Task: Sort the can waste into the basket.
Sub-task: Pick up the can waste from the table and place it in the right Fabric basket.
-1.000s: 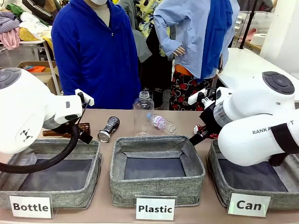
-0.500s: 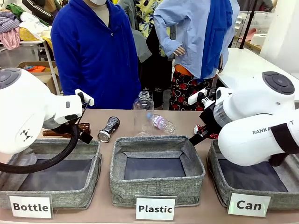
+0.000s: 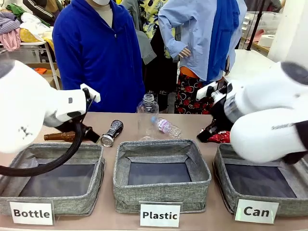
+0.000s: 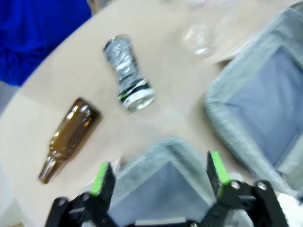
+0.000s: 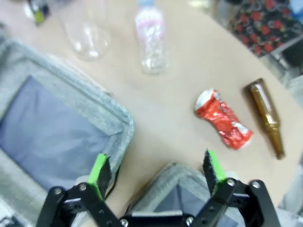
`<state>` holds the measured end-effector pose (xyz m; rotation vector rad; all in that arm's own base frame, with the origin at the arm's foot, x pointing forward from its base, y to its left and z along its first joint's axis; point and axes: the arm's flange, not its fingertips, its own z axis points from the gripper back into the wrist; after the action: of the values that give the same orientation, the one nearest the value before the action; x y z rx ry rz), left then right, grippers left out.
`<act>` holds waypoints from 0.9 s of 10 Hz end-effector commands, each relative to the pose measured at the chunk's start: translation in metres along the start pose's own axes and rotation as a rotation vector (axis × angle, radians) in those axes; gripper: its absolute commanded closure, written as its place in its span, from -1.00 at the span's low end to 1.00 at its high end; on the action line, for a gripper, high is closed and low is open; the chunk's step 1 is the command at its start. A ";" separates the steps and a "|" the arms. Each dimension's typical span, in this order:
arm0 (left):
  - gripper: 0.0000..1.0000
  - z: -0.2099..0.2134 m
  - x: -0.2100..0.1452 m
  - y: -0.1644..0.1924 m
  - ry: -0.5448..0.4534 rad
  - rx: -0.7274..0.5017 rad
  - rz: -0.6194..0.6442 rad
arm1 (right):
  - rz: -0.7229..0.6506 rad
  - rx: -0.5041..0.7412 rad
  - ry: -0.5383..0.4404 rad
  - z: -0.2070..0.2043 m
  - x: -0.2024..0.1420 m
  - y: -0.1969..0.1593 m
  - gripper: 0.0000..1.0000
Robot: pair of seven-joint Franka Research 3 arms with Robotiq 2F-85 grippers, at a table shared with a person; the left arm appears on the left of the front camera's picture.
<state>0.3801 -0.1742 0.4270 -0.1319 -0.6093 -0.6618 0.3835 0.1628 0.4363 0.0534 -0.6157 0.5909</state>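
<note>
**Nothing sorted yet, nothing gripped**

Far left: left gripper (image 4: 158, 168) spread wide, clasping nothing, hovering above a grey bin's (image 4: 161, 153) corner. Just beyond, on the table (image 4: 42, 109): brown bottle (image 4: 68, 137) lying flat, then slim dark can (image 4: 129, 81) on its side, silver end toward the bins, near the bottle but apart. Centre: clear bottle (image 3: 147, 114) upright behind the "Plastic" bin (image 3: 161, 195), another plastic bottle (image 3: 168, 128) lying beside it. Right: crushed red can (image 5: 222, 118) on the table, outside the basket (image 3: 222, 174) labelled "Can", close to its far rim, second brown bottle (image 5: 267, 118) alongside. Right gripper (image 5: 156, 166) likewise spread, holding nothing, raised above the basket's rim.
</note>
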 end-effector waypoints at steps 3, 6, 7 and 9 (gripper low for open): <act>-1.00 0.163 -0.012 -0.005 -0.083 -0.256 0.104 | -0.327 0.210 -0.005 0.170 0.001 -0.011 -1.00; -1.00 0.222 -0.073 0.081 -0.112 -0.525 0.151 | -0.441 0.478 -0.187 0.223 -0.074 -0.072 -1.00; -1.00 0.225 -0.101 0.110 -0.188 -0.581 0.224 | -0.472 0.545 -0.235 0.222 -0.103 -0.096 -1.00; -1.00 0.223 -0.173 0.165 -0.422 -0.622 0.427 | -0.663 0.630 -0.325 0.209 -0.164 -0.144 -1.00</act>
<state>0.2601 0.0994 0.5431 -0.8907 -0.6637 -0.4755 0.2556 -0.0747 0.5918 0.8409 -0.6529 0.1586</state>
